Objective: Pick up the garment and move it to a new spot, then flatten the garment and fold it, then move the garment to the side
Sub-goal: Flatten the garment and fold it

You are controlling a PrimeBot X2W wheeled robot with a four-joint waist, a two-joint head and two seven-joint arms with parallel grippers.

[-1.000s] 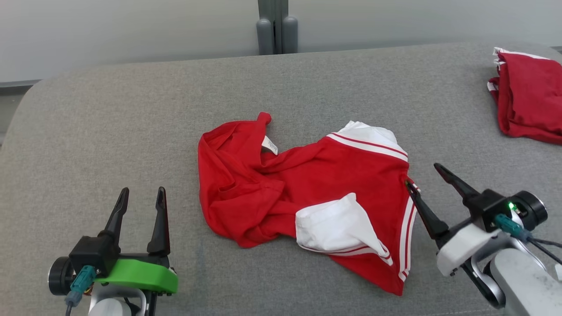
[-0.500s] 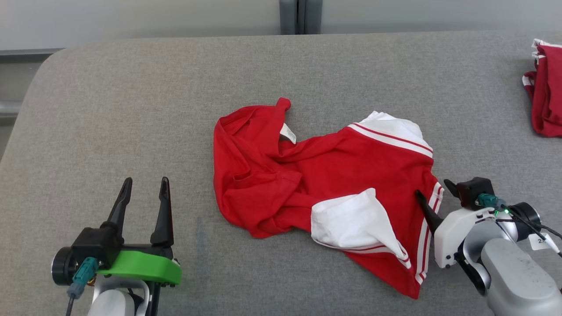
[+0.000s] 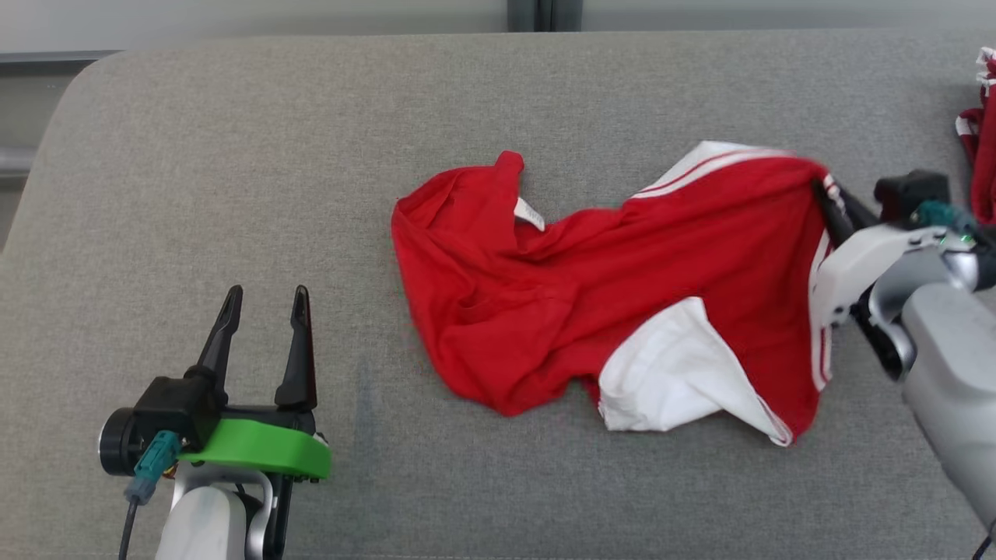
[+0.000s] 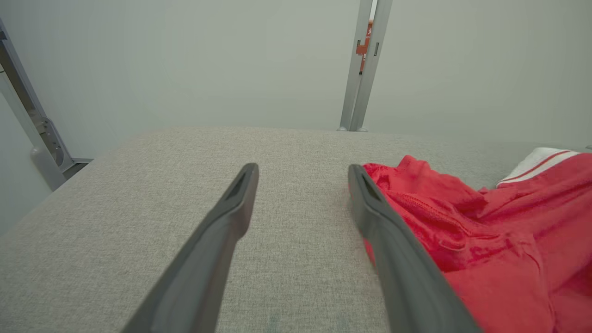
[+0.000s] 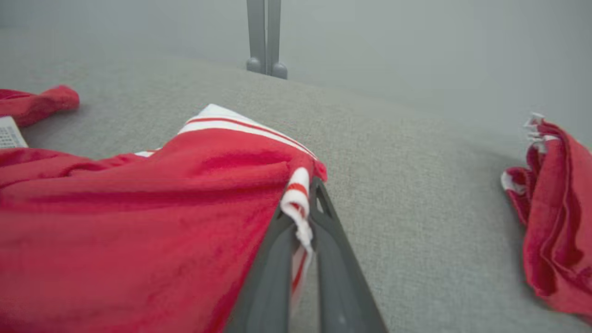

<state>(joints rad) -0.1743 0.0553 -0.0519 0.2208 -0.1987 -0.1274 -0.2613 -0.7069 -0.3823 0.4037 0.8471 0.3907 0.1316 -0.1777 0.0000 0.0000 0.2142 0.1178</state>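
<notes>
The garment point(image 3: 622, 295) is a red shirt with white sleeves and white stripes, lying crumpled in the middle of the grey padded surface point(image 3: 233, 171). My right gripper point(image 3: 826, 194) is shut on the garment's striped right edge and holds that edge lifted off the surface. The right wrist view shows the striped hem point(image 5: 298, 203) pinched between the two dark fingers of the right gripper point(image 5: 307, 194). My left gripper point(image 3: 264, 299) stands open at the lower left, apart from the garment point(image 4: 462, 231), with nothing between its fingers point(image 4: 231, 217).
A second red and white garment point(image 3: 980, 132) lies bunched at the far right edge of the surface and appears as a red bundle point(image 5: 555, 208) in the right wrist view. A grey post point(image 3: 545, 14) stands behind the surface's far edge.
My right gripper closed on the garment's striped right edge and pulled it up and to the right, stretching the cloth. The head camera tilted down. The left gripper kept still.
</notes>
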